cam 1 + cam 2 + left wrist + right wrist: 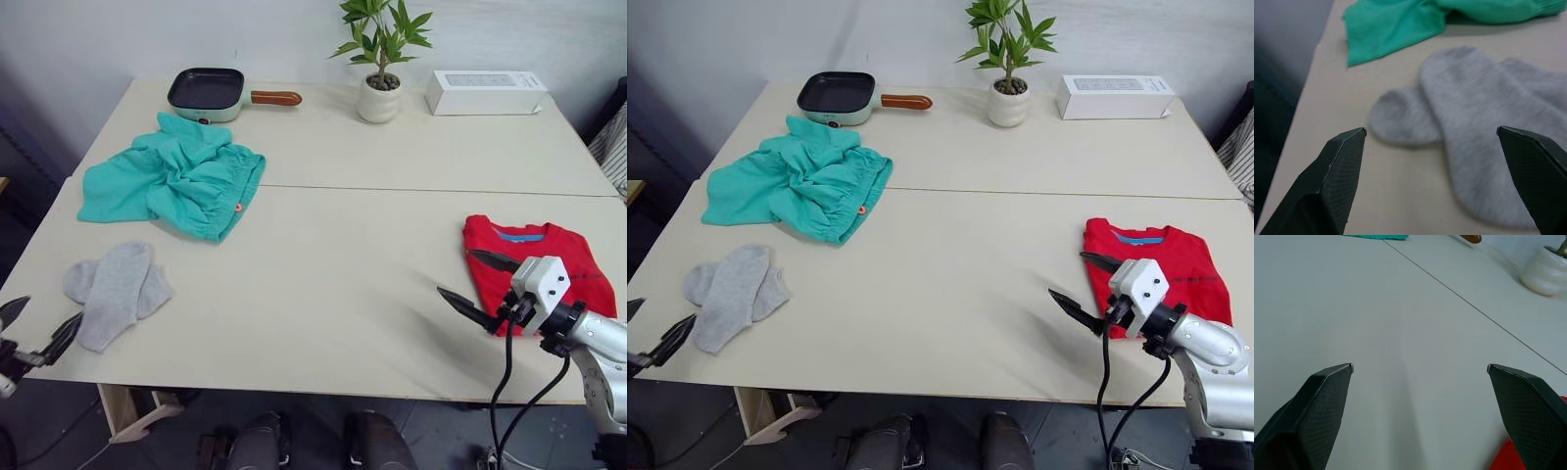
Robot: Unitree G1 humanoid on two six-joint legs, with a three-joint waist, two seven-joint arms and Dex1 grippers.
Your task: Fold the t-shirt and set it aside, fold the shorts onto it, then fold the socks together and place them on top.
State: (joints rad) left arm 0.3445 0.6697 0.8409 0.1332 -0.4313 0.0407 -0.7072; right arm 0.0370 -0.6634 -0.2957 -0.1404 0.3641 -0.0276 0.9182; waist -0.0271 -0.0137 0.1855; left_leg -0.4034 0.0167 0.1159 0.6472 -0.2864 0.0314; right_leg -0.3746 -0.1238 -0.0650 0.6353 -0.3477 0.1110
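Nearest the camera, the left gripper [34,338] hangs with fingers apart over the table's near-left corner beside the socks [113,289]. Right gripper [480,284], also spread and empty, hovers at the folded t-shirt's [534,264] edge. Shorts [176,176] lie crumpled beyond the socks, unfolded; a hasty grab could drag them bunched, or snag the socks. Behind the shorts, the pan [208,92] looks empty; the pot [379,98] holds a plant.

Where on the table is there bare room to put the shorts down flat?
The widest bare patch is the table middle, bordered by the shorts and socks on the left and the folded t-shirt on the right. The far edge is crowded: pan, plant pot, white box.
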